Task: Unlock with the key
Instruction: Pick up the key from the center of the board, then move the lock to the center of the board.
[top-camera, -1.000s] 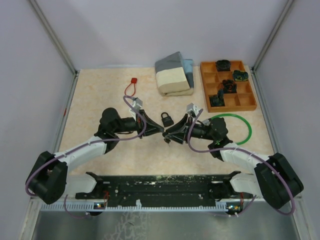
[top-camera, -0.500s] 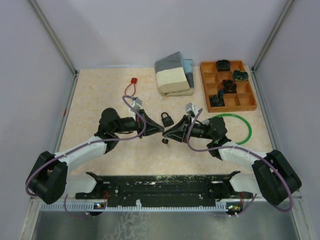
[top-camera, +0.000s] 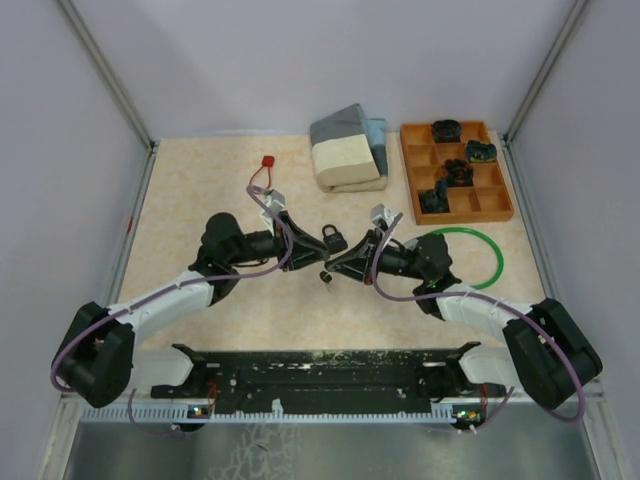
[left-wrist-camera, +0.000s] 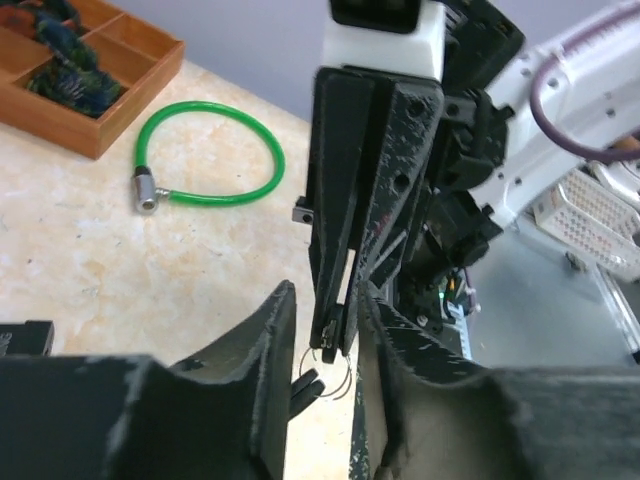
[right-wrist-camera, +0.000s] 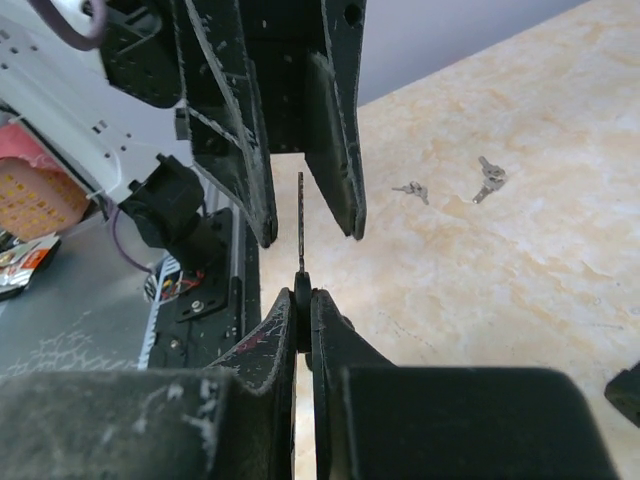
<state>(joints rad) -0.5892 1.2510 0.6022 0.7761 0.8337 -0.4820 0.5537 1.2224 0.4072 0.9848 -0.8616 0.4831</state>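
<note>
Edge-on key (right-wrist-camera: 299, 215) in pinched right fingers (right-wrist-camera: 265, 350), between spread left fingers (right-wrist-camera: 335, 110); profile unreadable.

Padlock (top-camera: 333, 237) just behind left gripper (top-camera: 316, 262) and right gripper (top-camera: 335, 268); key (right-wrist-camera: 300, 225) apparently between them; tray (top-camera: 490, 203) rear right.

small black metal padlock (top-camera: 333, 237) lies on the beige table (top-camera: 200, 190), shackle toward the far side. thin silver key with black head (right-wrist-camera: 300, 215) is clamped by its head in the right gripper (right-wrist-camera: 303, 300), blade projecting forward.
</note>
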